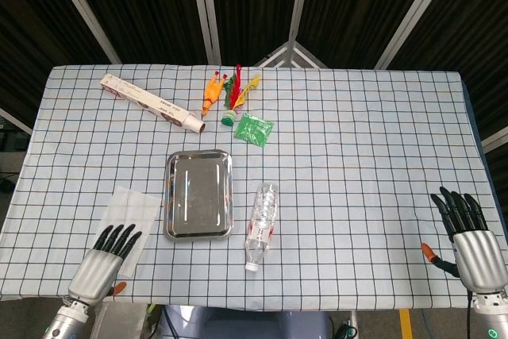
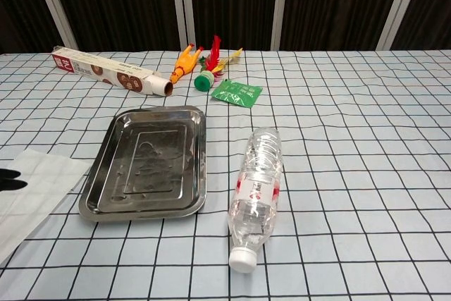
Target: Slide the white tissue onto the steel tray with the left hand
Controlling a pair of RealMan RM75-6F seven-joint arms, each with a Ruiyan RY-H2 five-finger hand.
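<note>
Thin white paper tissue (image 1: 127, 220) flat on checked bench (image 1: 357, 140), just left of shiny steel tray (image 1: 198, 194), not on it. Left hand (image 1: 101, 263) over tissue's near part, black fingers (image 1: 119, 237) spread, holding nothing. Right hand (image 1: 470, 242) at near right edge, well apart, fingers wide. Clear plastic bottle (image 1: 261, 224) lies right of tray.
</note>
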